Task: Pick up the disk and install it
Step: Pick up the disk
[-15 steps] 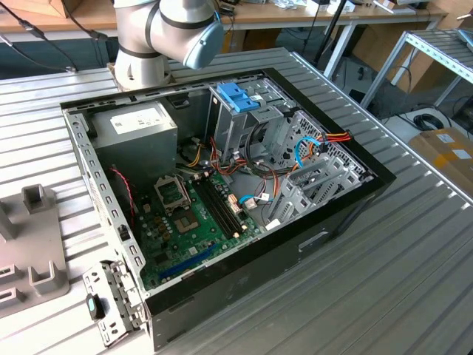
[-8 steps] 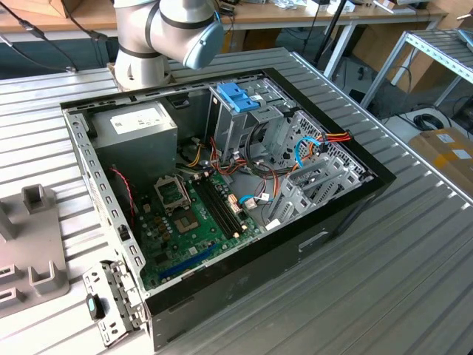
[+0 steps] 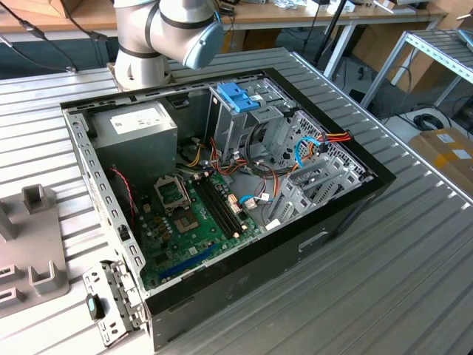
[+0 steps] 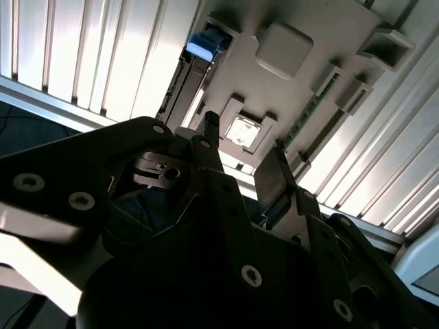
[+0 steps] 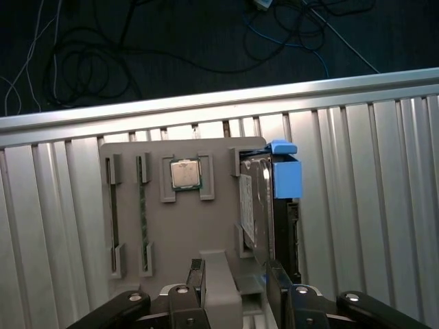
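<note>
In the exterior view, an open black metal computer case (image 3: pixel 244 274) lay on a ribbed silver metal table (image 3: pixel 399 296). Its green circuit board (image 3: pixel 192 222) was uncovered, and a blue plastic latch (image 3: pixel 238 96) sat on a silver cage near the far wall. The grey and blue robot arm (image 3: pixel 174 29) stood behind the case. A flat grey plastic tray (image 3: pixel 29 248) lay at the exterior view's left, apart from the case.

In the first wrist view, the disk (image 5: pixel 255 205), a flat rectangular hard drive with a dark silver metal face and a blue plastic frame, stood on its edge in a slot at one side of the grey tray. It was just beside the holder of a small square silver processor chip (image 5: pixel 184 173). The black gripper (image 5: pixel 235 274) hovered near the tray's edge. Its fingers (image 5: pixel 276 284) were spread and pinched nothing, and a grey post of the tray appeared between them.

In the second wrist view, the fingers were also apart, and the blue end of the disk was farther off in the tray.

The step in hand seemed to be the approach for picking; the disk was not yet grasped. A grasp would call for lining the gripper with the disk's slot, not with the post, and for taking the disk by its two flat faces.
</note>
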### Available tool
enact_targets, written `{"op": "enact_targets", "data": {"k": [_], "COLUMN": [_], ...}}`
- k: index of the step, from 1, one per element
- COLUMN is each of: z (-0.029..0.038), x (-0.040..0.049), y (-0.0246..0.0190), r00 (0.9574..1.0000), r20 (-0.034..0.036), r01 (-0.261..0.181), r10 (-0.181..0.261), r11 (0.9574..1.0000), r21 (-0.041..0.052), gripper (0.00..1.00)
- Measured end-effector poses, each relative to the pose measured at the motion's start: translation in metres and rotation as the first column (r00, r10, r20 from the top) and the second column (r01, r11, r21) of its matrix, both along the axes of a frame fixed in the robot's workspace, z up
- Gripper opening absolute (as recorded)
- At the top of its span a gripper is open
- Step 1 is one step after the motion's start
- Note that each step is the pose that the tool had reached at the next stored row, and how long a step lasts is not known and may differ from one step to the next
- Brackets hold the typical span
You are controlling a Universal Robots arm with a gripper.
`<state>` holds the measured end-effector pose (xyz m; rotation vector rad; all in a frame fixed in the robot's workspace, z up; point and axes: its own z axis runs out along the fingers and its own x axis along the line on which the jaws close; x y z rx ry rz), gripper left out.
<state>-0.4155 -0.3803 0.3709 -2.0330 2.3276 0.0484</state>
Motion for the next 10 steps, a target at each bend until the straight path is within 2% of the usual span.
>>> {"op": "enact_targets", "data": {"k": [10], "z": [-0.0013], "x": [-0.0014], "y": [0.0069], "r00": [1.0000], "r20": [0.0002], "r01": [0.000], "r10": [0.000], "r11": [1.0000], "r21": [0.0001], "gripper": [0.48]}}
